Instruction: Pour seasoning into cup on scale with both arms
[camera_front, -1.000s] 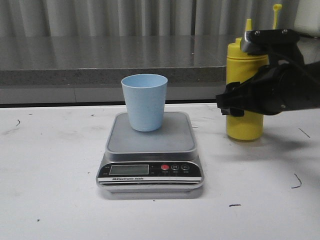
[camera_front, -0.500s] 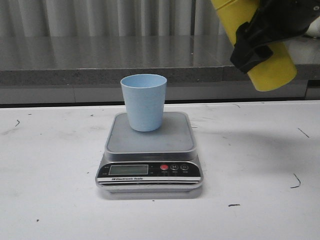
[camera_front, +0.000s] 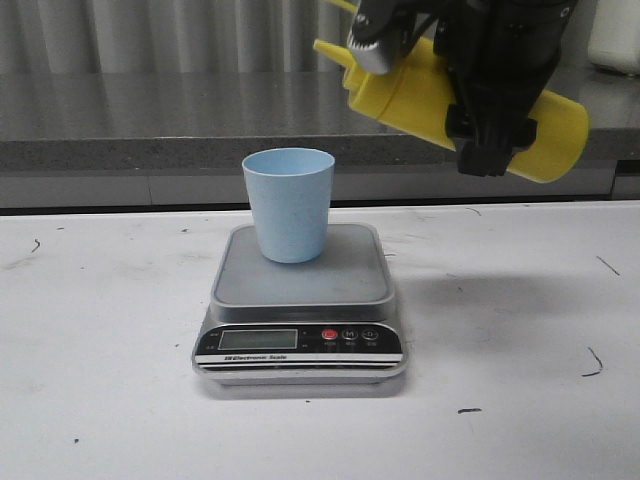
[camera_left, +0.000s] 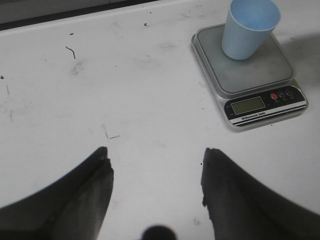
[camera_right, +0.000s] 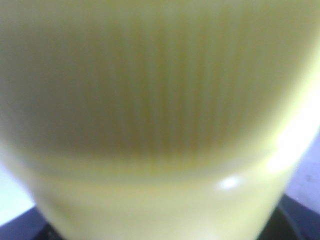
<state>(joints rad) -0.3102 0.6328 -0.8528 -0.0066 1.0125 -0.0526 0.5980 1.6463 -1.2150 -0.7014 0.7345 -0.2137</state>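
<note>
You're looking at a white table (camera_front: 110, 330), scuffed, with small dark marks scattered across it, one curled mark near the right edge (camera_front: 594, 364). Behind it runs a grey stone-like ledge (camera_front: 150, 120). Pale pleated curtain (camera_front: 180, 35) hangs at the back.

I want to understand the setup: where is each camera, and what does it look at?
Front: faces forward over the table; shows scale, cup, right end effector holding the tilted bottle.
Left wrist: above the table; open left end effector.
Right wrist: only blurred bottle.
Front and left wrist share scale, cup.
</note>
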